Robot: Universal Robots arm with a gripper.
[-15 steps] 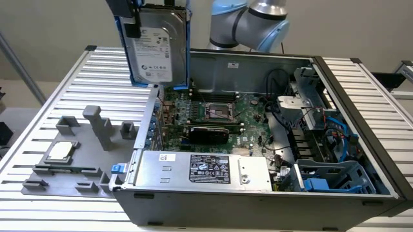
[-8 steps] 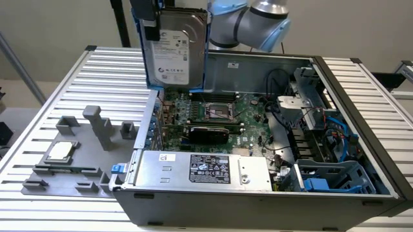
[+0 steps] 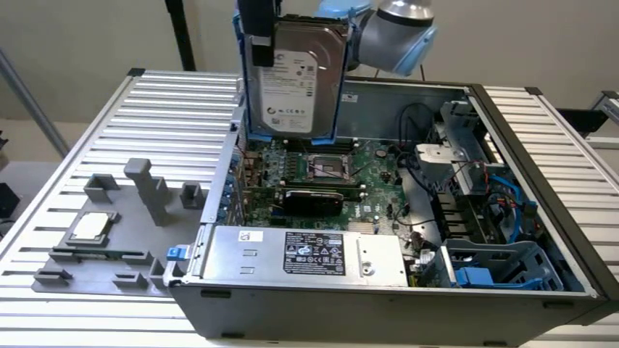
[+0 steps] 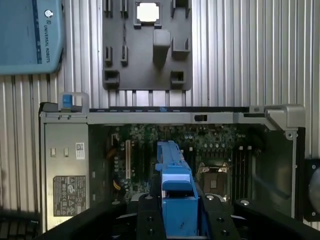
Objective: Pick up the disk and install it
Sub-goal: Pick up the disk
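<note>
Above the open computer case [image 3: 541, 181], the pincer [image 4: 180, 220] is gripping the disk [image 3: 295, 76] upright by its blue carrier, clear of the motherboard [image 3: 329, 167]. Carrying it well, I judge, is calling for a firm, steady hold, avoiding the case wall and cables. Exterior view is showing the label face. Wrist view is showing 2 black fingers [image 4: 150, 220] flanking the carrier's edge, plus the chip [image 4: 148, 12] out on the worktop [image 4: 225, 50].

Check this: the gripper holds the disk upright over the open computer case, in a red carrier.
Wrong colour: the carrier is bright blue, per the exterior view. The gripper holds the disk upright over the open computer case.
</note>
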